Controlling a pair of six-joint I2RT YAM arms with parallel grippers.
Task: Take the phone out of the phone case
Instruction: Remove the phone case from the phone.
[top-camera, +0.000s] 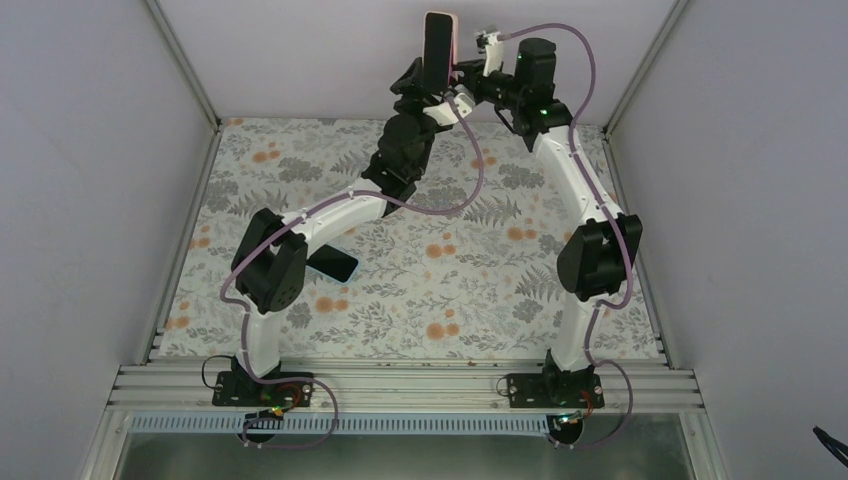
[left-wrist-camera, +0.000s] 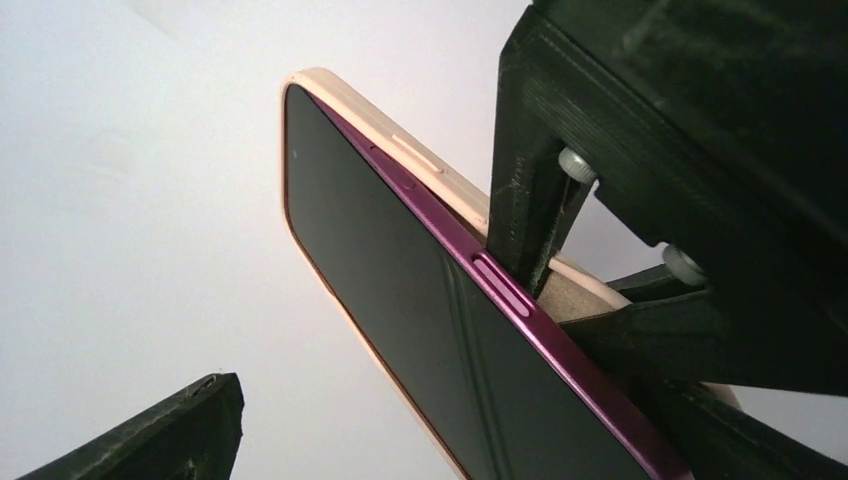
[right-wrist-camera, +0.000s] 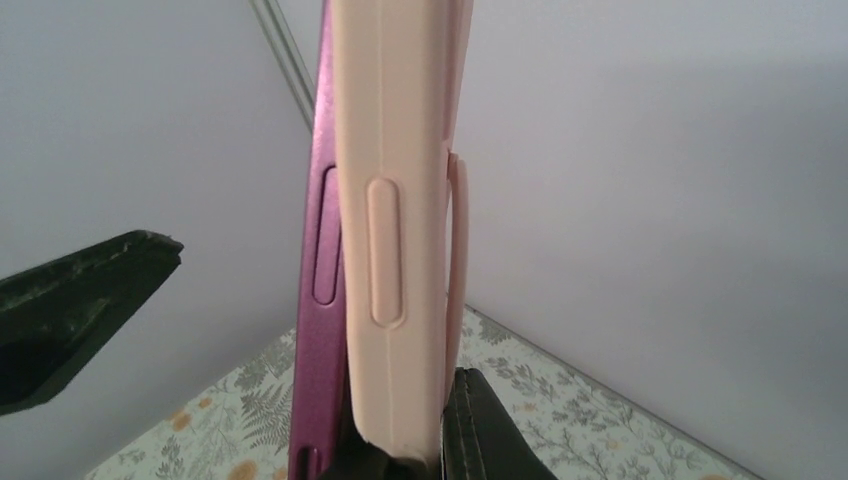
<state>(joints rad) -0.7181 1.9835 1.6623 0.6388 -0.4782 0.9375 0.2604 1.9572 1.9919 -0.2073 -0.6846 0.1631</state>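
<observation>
Phone (left-wrist-camera: 420, 330), purple-edged with a dark screen, held upright in the air at the far centre, above the floral table (top-camera: 450, 280). Its long edge has lifted out of the pink phone case (left-wrist-camera: 400, 125). The right gripper (right-wrist-camera: 320, 320) is nearly shut, with its fingers at the edge of the case. On the left gripper (top-camera: 428, 88) one finger (left-wrist-camera: 190, 430) stands apart; its grip cannot be told.

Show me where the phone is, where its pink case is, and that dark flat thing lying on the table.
phone (left-wrist-camera: 420, 330), left wrist view, on its dark screen.
pink case (right-wrist-camera: 395, 130), right wrist view, on its side wall above the button cover.
dark flat thing (top-camera: 337, 265), top external view, on its visible middle.
</observation>
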